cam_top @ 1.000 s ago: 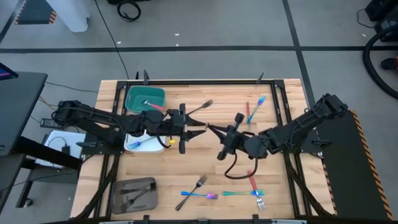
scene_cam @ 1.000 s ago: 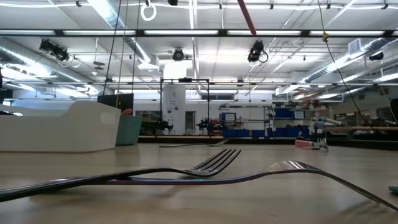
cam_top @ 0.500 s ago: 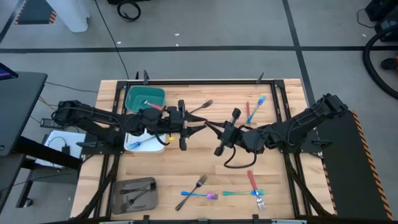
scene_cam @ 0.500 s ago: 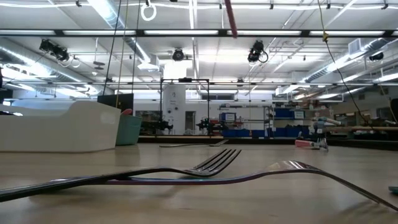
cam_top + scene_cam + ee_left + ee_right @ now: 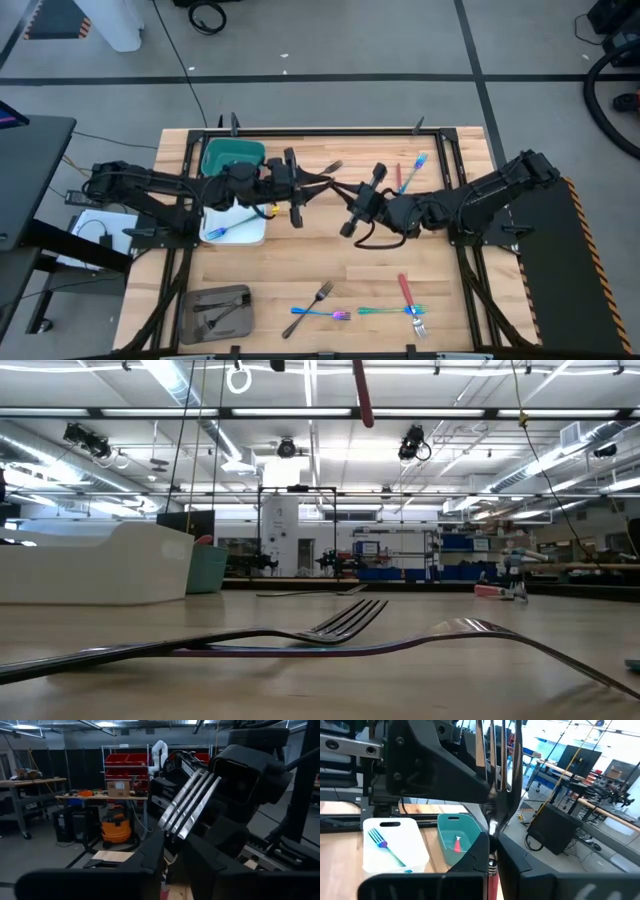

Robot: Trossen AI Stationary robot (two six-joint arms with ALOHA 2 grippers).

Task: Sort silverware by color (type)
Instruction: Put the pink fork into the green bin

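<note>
There are three trays: one teal tray [image 5: 212, 160], one white tray [image 5: 252, 232] and one grey tray [image 5: 190, 305]. Red-handled utensils number four: one in the teal tray [image 5: 457, 843], two on the table [image 5: 398, 178] [image 5: 405, 292], and one red-handled fork in the air [image 5: 506, 780]. Iridescent utensils number four [image 5: 225, 232] [image 5: 416, 168] [image 5: 318, 314] [image 5: 385, 311]. Two dark forks [image 5: 330, 167] [image 5: 320, 293] lie on the table. The dark pieces [image 5: 218, 315] in the grey tray are too small to count.

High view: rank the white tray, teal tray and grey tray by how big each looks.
1. White tray, though the left arm covers part of it.
2 and 3. Teal tray and grey tray look alike; the arm also hides part of the teal one, so no ranking.
</note>
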